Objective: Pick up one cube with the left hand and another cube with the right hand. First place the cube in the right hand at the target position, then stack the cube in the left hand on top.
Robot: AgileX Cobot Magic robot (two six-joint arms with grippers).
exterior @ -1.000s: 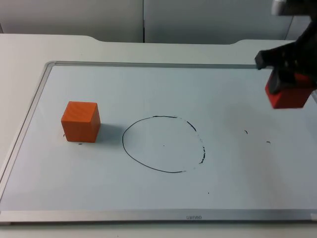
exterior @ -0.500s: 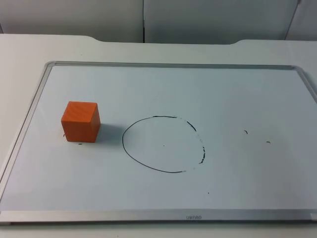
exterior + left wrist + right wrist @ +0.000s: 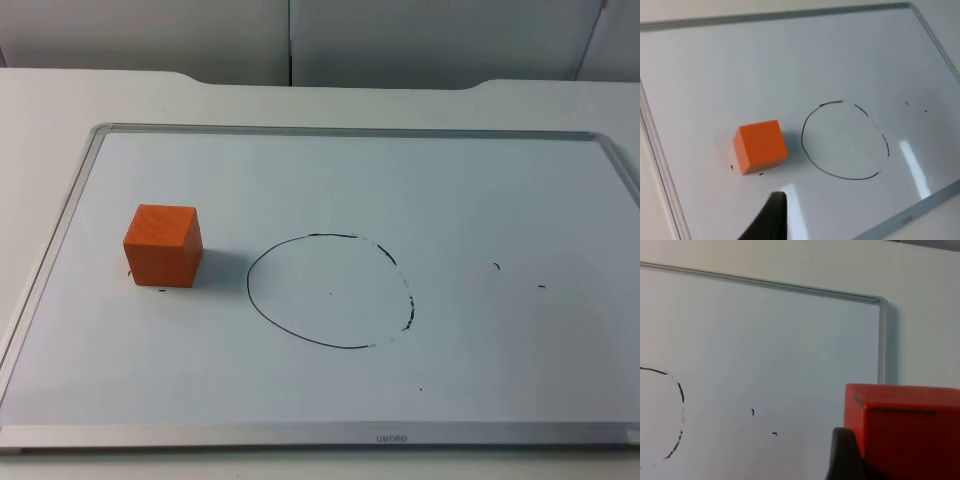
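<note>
**A:** Two cubes can be counted. An orange cube [image 3: 163,245] is seen flat on the whiteboard [image 3: 470,190], just outside the drawn circle [image 3: 329,291], on the side toward the board's left frame edge. Nothing is touching it. A red cube [image 3: 902,427] is found in the right wrist view, held off the board and well away from the circle, past the two small pen marks [image 3: 763,422] and near the board's rounded corner.

**B:** And the grippers, how are they seen?

**A:** The right gripper [image 3: 875,460] is closed around the red cube; one black fingertip [image 3: 844,455] is pressed against the cube's side. For the left gripper, a single dark fingertip [image 3: 769,220] is caught in the left wrist view, hanging above the board on the near side of the orange cube, apart from it. That one is spread wide. The circle itself is bare, with just a tiny dot inside.
</note>
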